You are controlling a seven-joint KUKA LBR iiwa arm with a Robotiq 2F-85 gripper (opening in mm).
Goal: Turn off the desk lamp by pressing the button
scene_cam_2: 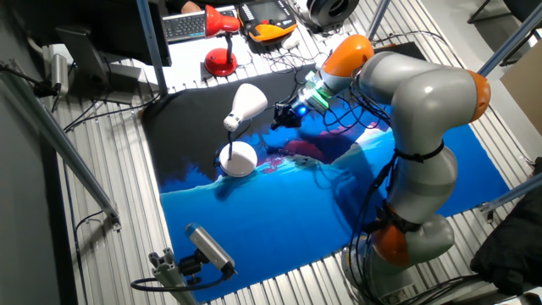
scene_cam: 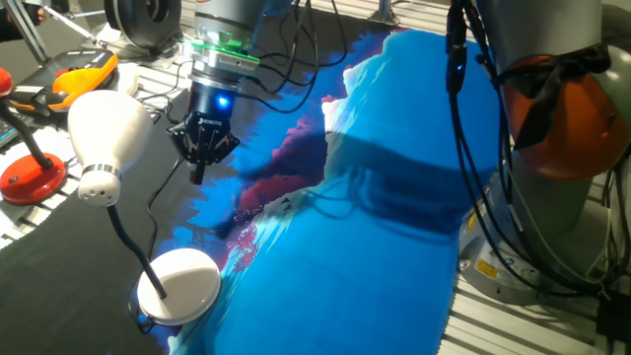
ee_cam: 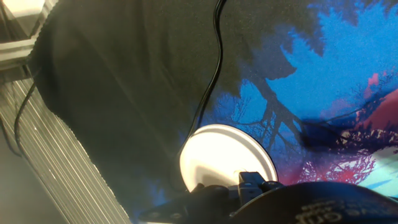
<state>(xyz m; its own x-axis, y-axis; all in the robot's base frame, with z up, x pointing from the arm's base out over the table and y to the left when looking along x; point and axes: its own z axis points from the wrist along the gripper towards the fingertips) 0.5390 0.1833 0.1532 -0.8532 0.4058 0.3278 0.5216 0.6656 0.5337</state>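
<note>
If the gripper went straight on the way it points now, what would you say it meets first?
Probably the white desk lamp's flat round base; the gripper points down near the black cord, though depth is unclear.

Blue-and-black cloth (scene_cam: 375,286) with desk lamp (scene_cam: 182,284)
</note>
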